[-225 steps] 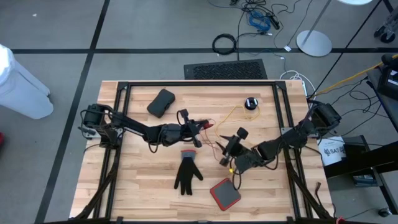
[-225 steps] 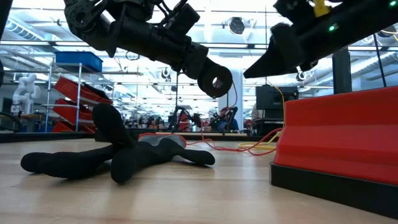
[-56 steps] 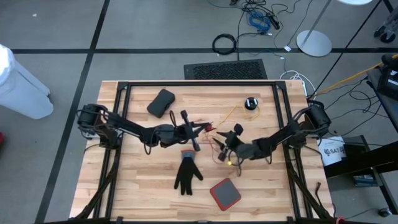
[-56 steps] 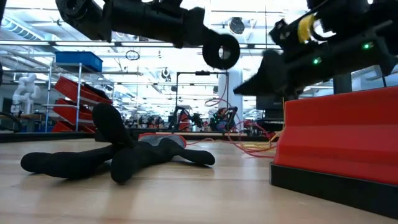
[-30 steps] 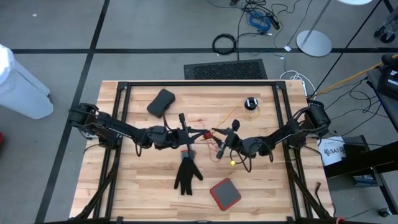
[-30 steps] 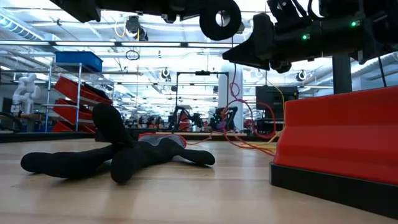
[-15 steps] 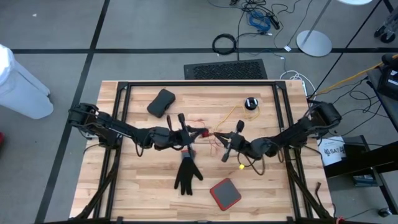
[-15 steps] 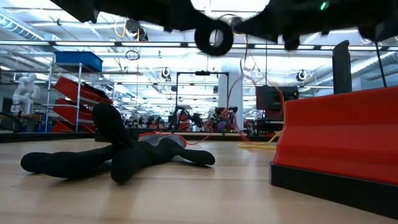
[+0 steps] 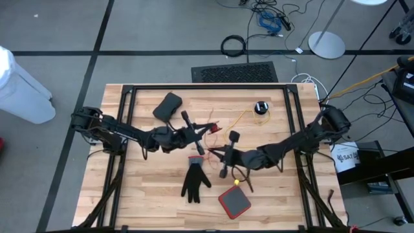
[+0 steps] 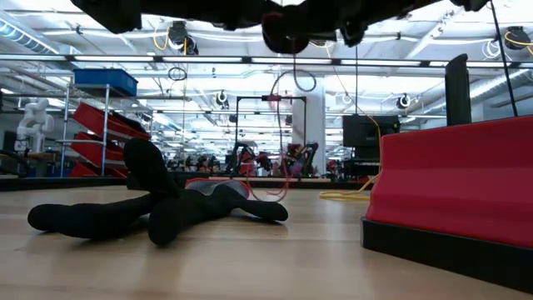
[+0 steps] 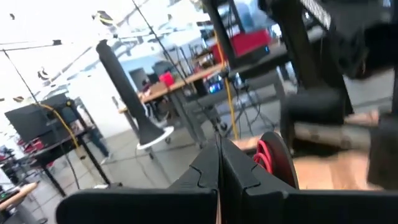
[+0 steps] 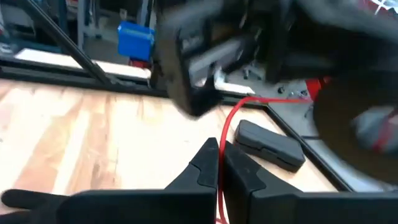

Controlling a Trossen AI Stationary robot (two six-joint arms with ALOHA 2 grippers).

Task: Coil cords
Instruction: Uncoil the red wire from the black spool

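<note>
A thin yellow cord [image 9: 243, 117] runs from a small black round puck [image 9: 261, 107] at the far right toward the table's middle. A thin red cord [image 10: 288, 125] hangs there in a slack loop below both grippers, down to the table. My left gripper [image 9: 209, 127] is shut at mid-table, with red coils [image 11: 268, 154] beside its fingers. My right gripper [image 9: 216, 153] is just nearer, shut on the red cord. A small yellow end piece [image 9: 237, 182] shows below the right arm. My left gripper is shut, its fingers about level and pointing toward the table's right. Red coils [image 11: 260, 163] sit against one fingertip; the fingers hide how the cord passes between them. My right gripper pinches one strand of the red cord [image 12: 221, 138] between its two fingertips, coming level from the table's right. The strand runs on from the fingers toward the left gripper, lifted clear.
A black glove [image 9: 194, 181] lies near the table's front middle, and a red box [image 9: 233, 201] to its right. A black case [image 9: 167, 107] lies at the far left. A black frame [image 9: 207, 87] runs round the table.
My right gripper has risen and gone toward the table's left, closer to my left gripper. The red cord now hangs in a loop down to the table. The yellow end piece has shifted toward the near edge.
</note>
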